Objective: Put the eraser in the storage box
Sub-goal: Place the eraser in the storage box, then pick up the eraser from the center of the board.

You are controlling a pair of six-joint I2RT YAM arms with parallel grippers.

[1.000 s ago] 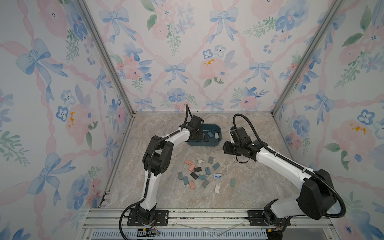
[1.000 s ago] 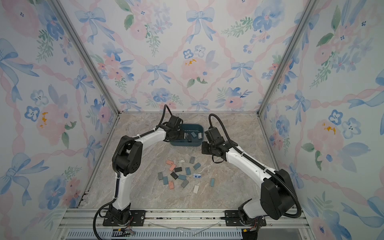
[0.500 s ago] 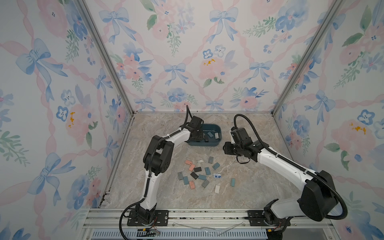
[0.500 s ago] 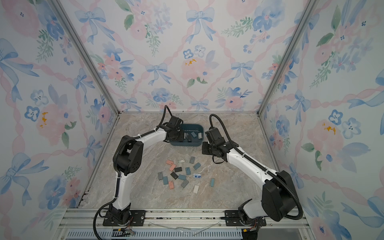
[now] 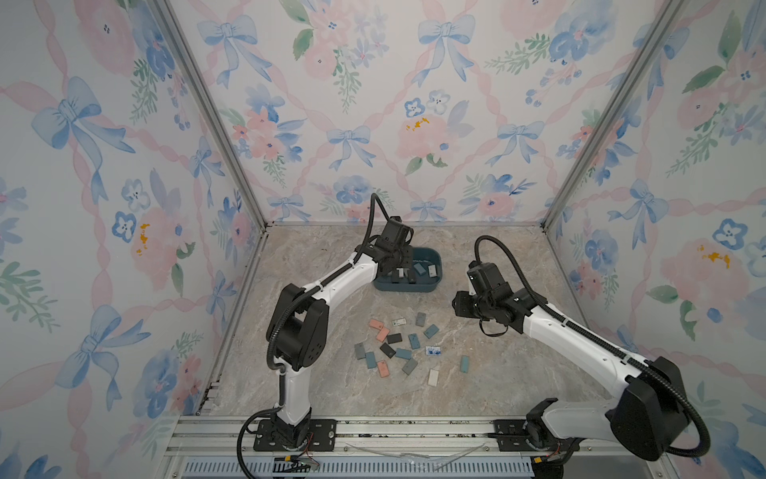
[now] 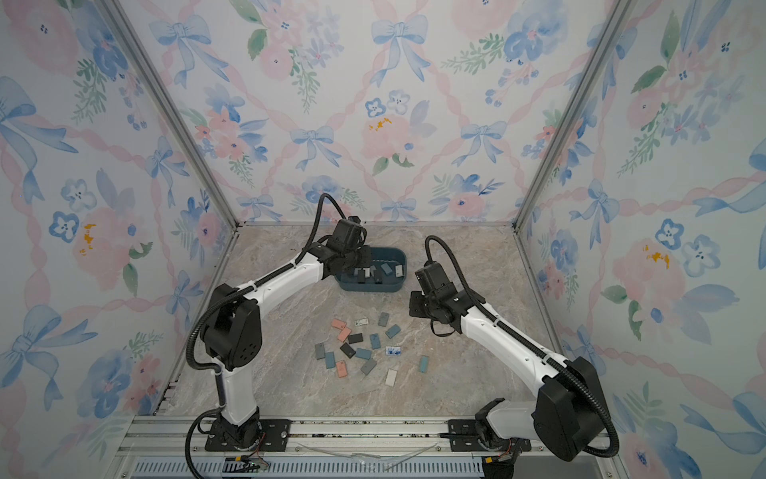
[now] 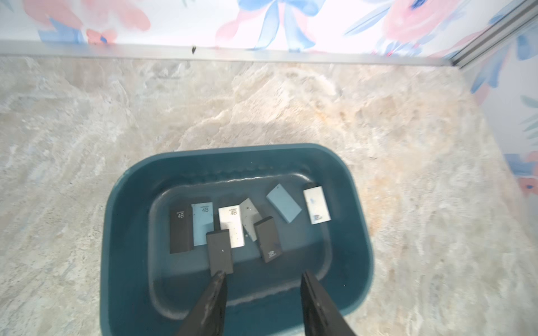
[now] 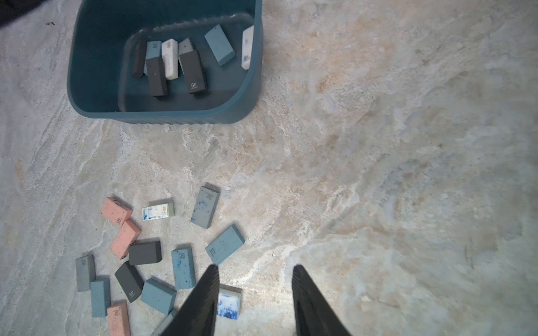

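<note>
My left tool [image 7: 262, 273] hangs over the storage box [image 7: 128, 232], jaws apart, gripping nothing. A dark grey eraser [image 7: 219, 251] lies inside among others. My right tool [image 8: 255, 267] is open and empty above the tabletop [image 8: 378, 145], near the loose erasers [image 8: 205, 207].

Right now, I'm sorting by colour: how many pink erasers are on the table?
3. Two pink erasers lie close together, nearer the box; the third is farther off, toward the robot's base. No others show.
</note>
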